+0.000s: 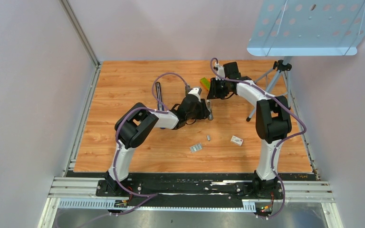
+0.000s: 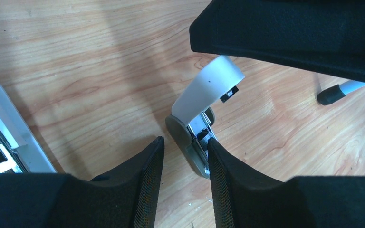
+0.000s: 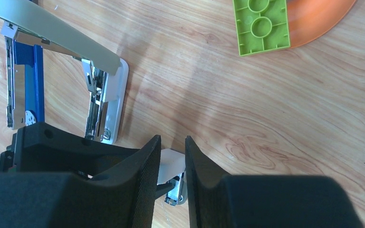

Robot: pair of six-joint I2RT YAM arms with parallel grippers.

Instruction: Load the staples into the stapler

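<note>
Left wrist: shows left gripper [image 2: 185, 142] partly closed around small grey metal stapler [image 2: 184, 135]; right gripper [image 3: 173, 140] clamped on its smooth curved white lid [image 2: 208, 85].

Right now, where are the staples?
In the top view the staples lie on the table near its front edge, about the centre, just left of the small white card.

Green brick [image 3: 261, 26], orange disc [image 3: 319, 16], white card [image 1: 236, 140], tripod [image 1: 282, 66]
</note>
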